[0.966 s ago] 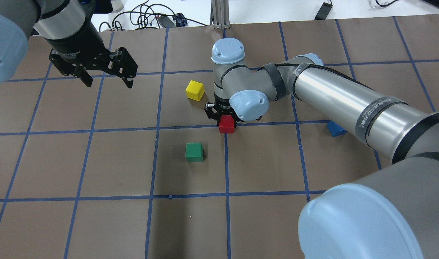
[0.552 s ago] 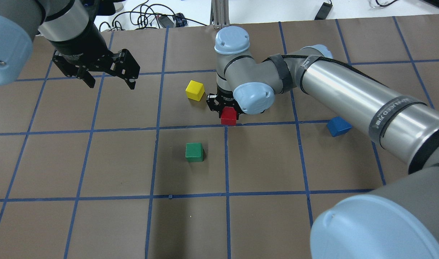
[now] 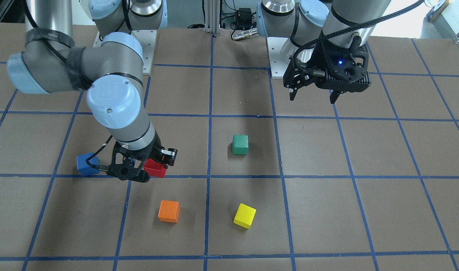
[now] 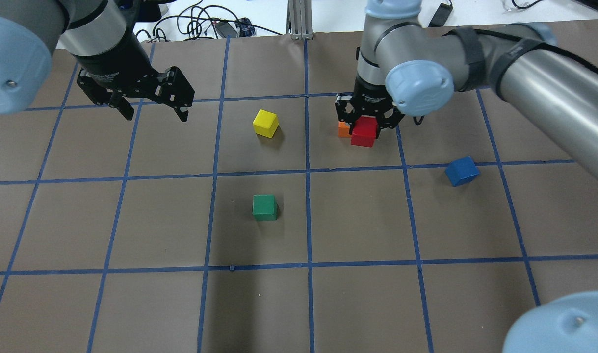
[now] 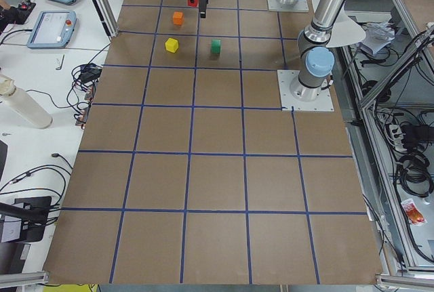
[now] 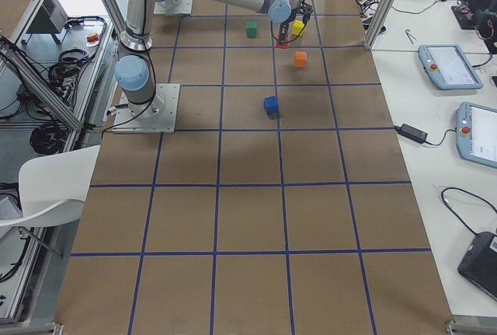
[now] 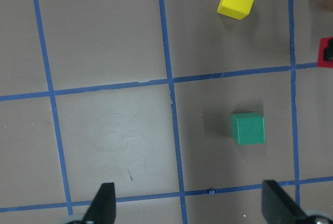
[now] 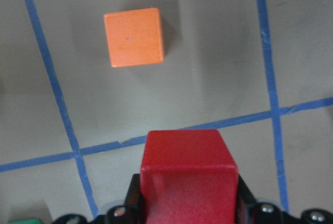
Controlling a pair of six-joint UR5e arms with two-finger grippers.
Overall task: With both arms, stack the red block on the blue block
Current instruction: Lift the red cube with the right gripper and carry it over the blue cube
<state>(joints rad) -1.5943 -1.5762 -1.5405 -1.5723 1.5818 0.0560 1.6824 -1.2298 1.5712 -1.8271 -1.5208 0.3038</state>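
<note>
Counter [image 4: 132,304]: brown sheet with a blue tape grid, and all the blocks are on or over it.

Right arm [image 4: 549,83] reaches in from 3 o'clock in the overhead view, wrist pointing down. Left arm [image 4: 97,34] comes in from 10 o'clock.

Right end effector [image 4: 366,125] is clamped on the red block [image 4: 364,133], one finger on each side. The wrist camera shows the block gripped with the counter well below it, so it looks lifted clear.

Left end effector [image 4: 156,116] has its fingers spread wide with nothing between them. It hovers at 9 o'clock from the yellow block [image 4: 265,122].

Blue block [image 4: 461,170] sits on the counter at 4 o'clock from the red block, well apart, turned slightly off the grid lines, with nothing on top.

Orange block [image 3: 168,210] is on the counter near the red block. In the overhead view it is partly hidden behind it.

Green block [image 4: 264,207] is alone at 8 o'clock from the red block.
</note>
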